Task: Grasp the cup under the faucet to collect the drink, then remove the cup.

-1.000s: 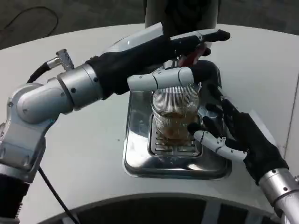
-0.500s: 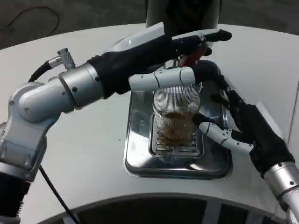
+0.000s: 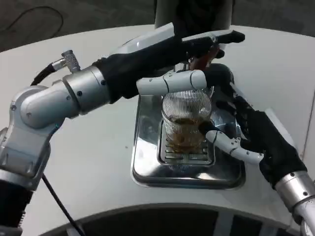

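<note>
A ribbed clear glass cup (image 3: 186, 118), partly filled with brown drink, stands on the grate of a steel drip tray (image 3: 143, 147) under the faucet. My left hand (image 3: 184, 51) reaches across from the left. Its long fingers lie over the red faucet lever (image 3: 203, 61) and its white thumb (image 3: 170, 82) runs just above the cup's rim. My right hand (image 3: 248, 132) is open beside the cup, at its right. Its thumb (image 3: 227, 142) touches the cup's lower front and its black fingers stand clear of the right side.
The dark dispenser column (image 3: 192, 12) rises behind the tray. A black cable (image 3: 54, 199) hangs along my left arm. The white round table (image 3: 88, 162) has open surface to the left of the tray, and its front edge curves near the bottom of the view.
My right hand has risen slightly. The left arm stays on the lever, and the cup has not moved.
</note>
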Available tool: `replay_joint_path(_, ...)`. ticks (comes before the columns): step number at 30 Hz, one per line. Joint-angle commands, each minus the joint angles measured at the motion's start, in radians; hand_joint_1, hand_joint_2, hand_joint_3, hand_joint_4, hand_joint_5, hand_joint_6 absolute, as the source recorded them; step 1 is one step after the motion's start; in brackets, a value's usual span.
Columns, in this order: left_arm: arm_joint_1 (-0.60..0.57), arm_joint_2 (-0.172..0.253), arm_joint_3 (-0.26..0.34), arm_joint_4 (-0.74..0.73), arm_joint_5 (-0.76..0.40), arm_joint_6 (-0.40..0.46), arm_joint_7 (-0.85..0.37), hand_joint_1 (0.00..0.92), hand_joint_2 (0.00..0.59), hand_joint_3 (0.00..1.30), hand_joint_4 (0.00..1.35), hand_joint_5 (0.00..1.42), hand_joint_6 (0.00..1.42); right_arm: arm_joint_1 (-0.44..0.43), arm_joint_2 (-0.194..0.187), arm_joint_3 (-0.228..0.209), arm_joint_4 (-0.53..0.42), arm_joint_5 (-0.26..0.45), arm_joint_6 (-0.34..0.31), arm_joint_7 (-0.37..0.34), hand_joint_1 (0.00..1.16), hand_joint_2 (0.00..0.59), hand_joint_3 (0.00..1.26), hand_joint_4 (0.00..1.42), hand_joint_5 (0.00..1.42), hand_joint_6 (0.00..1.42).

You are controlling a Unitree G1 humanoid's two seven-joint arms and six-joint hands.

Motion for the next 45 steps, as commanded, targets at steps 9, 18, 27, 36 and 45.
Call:
replay_joint_path(9, -0.015, 0.012, -0.052, 0.051, 0.055, -0.010, -0.037, 0.000, 0.137, 0.11, 0.03, 0.12, 0.07, 0.015, 0.016, 0.019, -0.015, 0.007, 0.004, 0.011, 0.64, 0.249, 0.06, 0.01, 0.11, 0.00)
replay_joint_path(18, -0.033, 0.012, -0.064, 0.067, 0.069, -0.034, -0.040, 0.000, 0.137, 0.11, 0.03, 0.12, 0.07, 0.000, 0.024, 0.022, 0.012, 0.005, 0.000, 0.011, 0.64, 0.249, 0.06, 0.01, 0.11, 0.00)
replay_joint_path(27, -0.055, 0.005, -0.085, 0.086, 0.092, -0.060, -0.046, 0.000, 0.137, 0.11, 0.03, 0.12, 0.07, 0.003, 0.032, 0.027, 0.021, -0.003, -0.001, 0.009, 0.64, 0.249, 0.06, 0.01, 0.11, 0.00)
replay_joint_path(36, -0.067, 0.010, -0.105, 0.082, 0.111, -0.078, -0.043, 0.000, 0.137, 0.11, 0.03, 0.12, 0.07, 0.007, 0.037, 0.027, 0.022, -0.006, -0.001, 0.004, 0.64, 0.249, 0.05, 0.01, 0.11, 0.00)
replay_joint_path(45, -0.065, 0.006, -0.101, 0.071, 0.113, -0.074, -0.048, 0.000, 0.137, 0.11, 0.03, 0.12, 0.07, 0.012, 0.048, 0.031, 0.023, -0.012, -0.001, -0.008, 0.64, 0.249, 0.05, 0.01, 0.11, 0.00)
